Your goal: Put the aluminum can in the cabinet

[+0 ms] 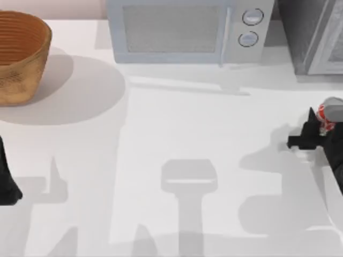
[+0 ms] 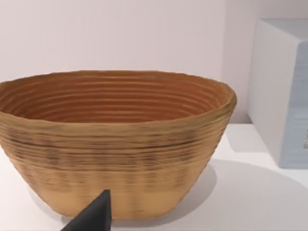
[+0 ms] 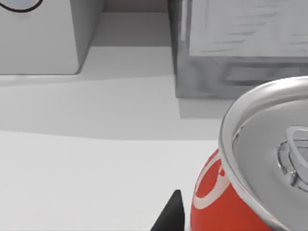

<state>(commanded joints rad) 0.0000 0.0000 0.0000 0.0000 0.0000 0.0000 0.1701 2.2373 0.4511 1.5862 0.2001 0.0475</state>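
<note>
Left gripper (image 1: 8, 187) sits parked at the bench's left edge, fingers impossible to read. Over on the right, the right gripper (image 1: 316, 131) is pinching the aluminum can (image 1: 327, 115), near the cabinet (image 1: 308, 37). Door looks closed; delivery not yet done.

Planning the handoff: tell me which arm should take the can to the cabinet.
Right. The right gripper is already at the can on the table's right side, with the cabinet just beyond at the back right. The left gripper sits parked at the far left, near the basket.
</note>
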